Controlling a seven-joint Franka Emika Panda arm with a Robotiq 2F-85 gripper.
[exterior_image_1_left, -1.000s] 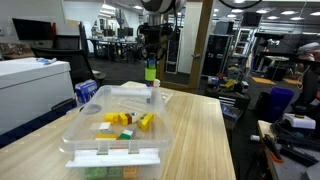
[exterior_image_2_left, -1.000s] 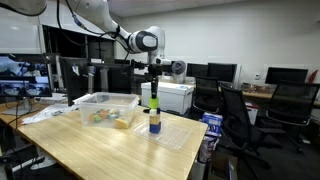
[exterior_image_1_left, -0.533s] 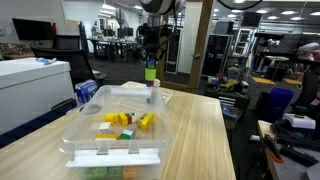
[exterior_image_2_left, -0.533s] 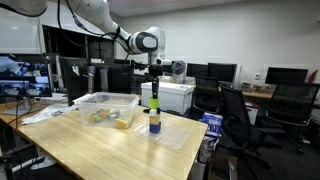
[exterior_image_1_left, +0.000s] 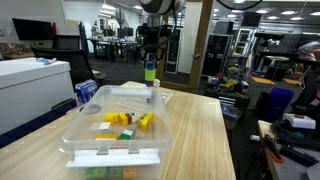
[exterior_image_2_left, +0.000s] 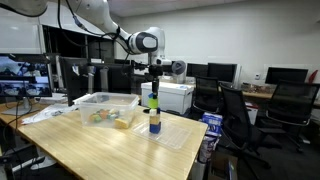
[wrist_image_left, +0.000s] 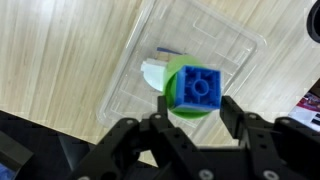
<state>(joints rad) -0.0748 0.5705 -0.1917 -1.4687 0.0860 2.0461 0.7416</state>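
A stack of toy blocks stands upright on a clear plastic lid (wrist_image_left: 235, 35) on the wooden table. In the wrist view its top is a blue block (wrist_image_left: 197, 88) on a green piece (wrist_image_left: 176, 108), with a white piece (wrist_image_left: 152, 76) lower down. The stack shows in both exterior views (exterior_image_1_left: 150, 78) (exterior_image_2_left: 153, 112). My gripper (wrist_image_left: 180, 118) hangs straight above the stack, also seen from outside (exterior_image_1_left: 150, 52) (exterior_image_2_left: 152, 84). Its fingers are spread to either side of the top block, with gaps, holding nothing.
A clear plastic bin (exterior_image_1_left: 85, 135) (exterior_image_2_left: 88, 100) holding several coloured blocks (exterior_image_1_left: 125, 120) sits on the table beside the lid. A white cabinet (exterior_image_1_left: 30, 85) stands by the table, with office chairs (exterior_image_2_left: 235, 115) and desks with monitors beyond its edges.
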